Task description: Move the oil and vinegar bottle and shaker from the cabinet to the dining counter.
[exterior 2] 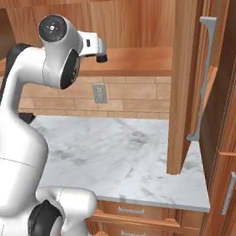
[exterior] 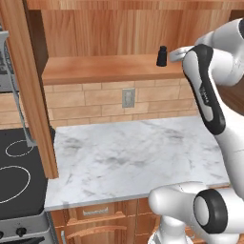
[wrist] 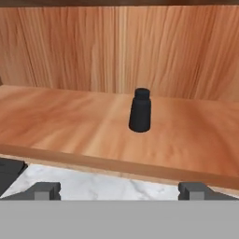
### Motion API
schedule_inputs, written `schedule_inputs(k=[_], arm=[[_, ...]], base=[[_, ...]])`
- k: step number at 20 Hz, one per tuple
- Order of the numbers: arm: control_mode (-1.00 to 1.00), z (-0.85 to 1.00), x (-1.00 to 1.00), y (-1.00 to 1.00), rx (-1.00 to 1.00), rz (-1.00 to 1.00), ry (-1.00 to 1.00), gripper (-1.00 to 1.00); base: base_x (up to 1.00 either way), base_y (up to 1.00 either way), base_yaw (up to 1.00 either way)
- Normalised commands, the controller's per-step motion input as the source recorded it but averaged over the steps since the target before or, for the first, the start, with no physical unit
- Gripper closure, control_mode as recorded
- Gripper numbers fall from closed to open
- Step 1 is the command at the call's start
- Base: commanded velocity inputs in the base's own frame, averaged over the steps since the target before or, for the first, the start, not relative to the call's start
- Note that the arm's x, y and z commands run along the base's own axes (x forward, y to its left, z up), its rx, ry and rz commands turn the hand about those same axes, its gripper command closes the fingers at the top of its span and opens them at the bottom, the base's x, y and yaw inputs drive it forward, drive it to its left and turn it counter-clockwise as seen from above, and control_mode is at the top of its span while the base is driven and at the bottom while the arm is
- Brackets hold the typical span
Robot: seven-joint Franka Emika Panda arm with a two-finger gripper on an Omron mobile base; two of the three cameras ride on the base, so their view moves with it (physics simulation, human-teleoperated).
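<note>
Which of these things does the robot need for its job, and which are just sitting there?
For the job:
- shaker, upright on the shelf
- cabinet
- gripper, open in front of the shaker

Just there:
- marble worktop
- stove
- wall socket
- drawers

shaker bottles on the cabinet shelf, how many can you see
1. The shaker stands upright on the cabinet shelf, apart from the back wall. In both base views the arm covers part of the shelf, so another could be hidden.

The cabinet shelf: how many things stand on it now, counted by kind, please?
On the cabinet shelf:
Black shaker: 1
Bottles: 0
Total: 1
</note>
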Motion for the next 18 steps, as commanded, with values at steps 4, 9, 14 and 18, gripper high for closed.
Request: schedule_inputs(k=[4, 9, 14, 18], arm=[[-1.0, -0.12, 0.64, 0.0, 0.0, 0.0, 0.0, -1.0], [-1.0, -0.03, 0.55, 0.0, 0.0, 0.0, 0.02, -1.0], [-1.0, -0.02, 0.5, -0.01, 0.0, 0.0, 0.09, -1.0], [-1.0, -0.09, 0.45, -0.03, 0.0, 0.0, 0.07, -1.0]], base=[[0.0, 0.0, 0.0], [0.0, 0.0, 0.0], [0.0, 0.0, 0.0], [0.0, 0.0, 0.0]])
